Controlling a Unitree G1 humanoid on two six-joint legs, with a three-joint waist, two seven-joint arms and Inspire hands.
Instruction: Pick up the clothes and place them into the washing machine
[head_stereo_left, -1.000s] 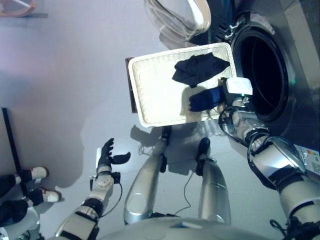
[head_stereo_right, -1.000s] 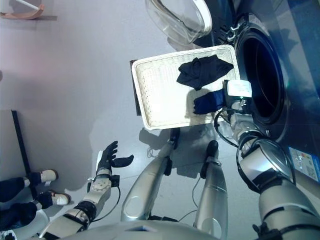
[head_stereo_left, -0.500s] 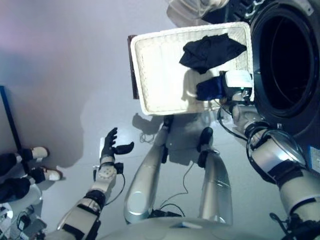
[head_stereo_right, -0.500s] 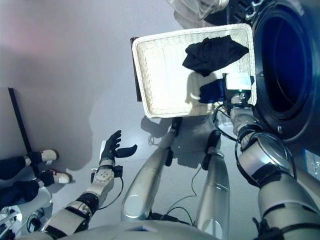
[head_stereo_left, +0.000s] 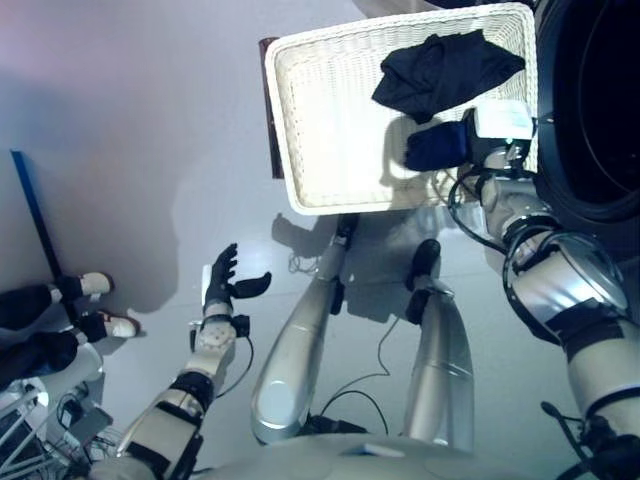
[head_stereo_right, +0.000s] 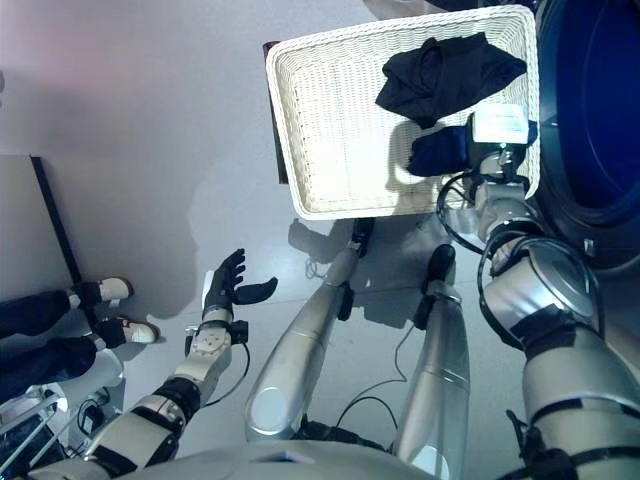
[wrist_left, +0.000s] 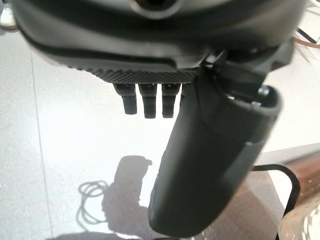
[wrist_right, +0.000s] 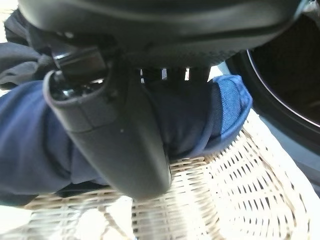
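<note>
White wicker basket (head_stereo_right: 340, 150) holds bare floor leftward. Black (head_stereo_right: 450, 75) and blue garments (head_stereo_right: 440, 152) crowd its side beside the dark round washer opening (head_stereo_right: 600, 110).

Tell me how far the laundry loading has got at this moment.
Nothing shows as loaded: the washing machine drum looks dark and empty where visible. In hand: the right hand is in the white wicker basket, thumb and fingers starting to close on the blue garment, not yet lifted clear. Left: carry it to the drum, then the black garment. The left hand hangs open, idle.

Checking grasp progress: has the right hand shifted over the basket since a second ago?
No: the right hand stays on the blue cloth by the white wicker basket rim.
</note>
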